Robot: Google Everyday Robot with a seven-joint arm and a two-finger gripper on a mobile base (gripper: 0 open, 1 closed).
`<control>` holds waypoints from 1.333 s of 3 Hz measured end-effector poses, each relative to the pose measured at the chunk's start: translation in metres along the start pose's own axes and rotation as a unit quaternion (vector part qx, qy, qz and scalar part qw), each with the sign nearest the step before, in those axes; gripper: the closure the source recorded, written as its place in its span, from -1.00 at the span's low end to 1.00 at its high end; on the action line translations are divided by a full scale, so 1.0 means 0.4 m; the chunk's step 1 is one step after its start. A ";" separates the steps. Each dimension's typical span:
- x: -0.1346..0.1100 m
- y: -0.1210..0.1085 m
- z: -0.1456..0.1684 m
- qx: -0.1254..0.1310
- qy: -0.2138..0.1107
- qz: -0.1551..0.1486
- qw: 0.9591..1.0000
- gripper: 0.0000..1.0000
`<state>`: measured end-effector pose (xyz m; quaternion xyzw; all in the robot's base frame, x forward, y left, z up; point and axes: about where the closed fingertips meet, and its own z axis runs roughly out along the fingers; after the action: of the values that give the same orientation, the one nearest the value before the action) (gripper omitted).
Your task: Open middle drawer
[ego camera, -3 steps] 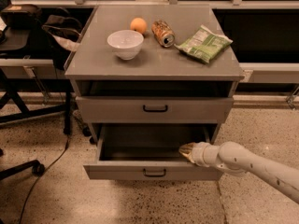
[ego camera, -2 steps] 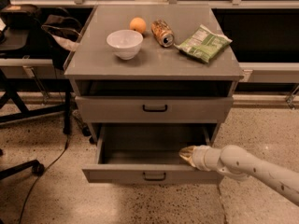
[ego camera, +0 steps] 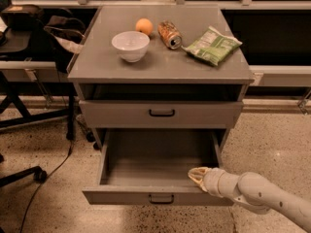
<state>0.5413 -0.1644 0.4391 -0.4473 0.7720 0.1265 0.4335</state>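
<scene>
The grey cabinet (ego camera: 160, 67) has a drawer with a dark loop handle (ego camera: 162, 112) just under its top. That drawer stands nearly closed, with a dark gap above its front. Below it, the middle drawer (ego camera: 158, 196) is pulled far out toward me. Its inside is empty, and its small handle (ego camera: 162, 198) shows on the front. My gripper (ego camera: 197, 174), on a white arm coming in from the lower right, is at the inside of the drawer's front right corner, touching the front panel. Any drawer below is hidden by the open one.
On the cabinet top are a white bowl (ego camera: 130, 45), an orange (ego camera: 144, 26), a soda can (ego camera: 169, 34) lying on its side and a green chip bag (ego camera: 212, 44). An office chair base (ego camera: 29, 174) and a cable stand on the speckled floor at the left.
The middle drawer has slid further out toward me, and my gripper has moved with its front edge. The items on the cabinet top have not moved.
</scene>
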 end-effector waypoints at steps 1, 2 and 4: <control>0.000 0.000 0.000 0.000 0.000 0.000 1.000 1.00; 0.008 0.025 -0.003 -0.008 0.000 0.001 1.000 1.00; 0.022 0.059 -0.023 -0.009 -0.003 0.012 1.000 1.00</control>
<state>0.5156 -0.1615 0.4330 -0.4416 0.7749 0.1402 0.4299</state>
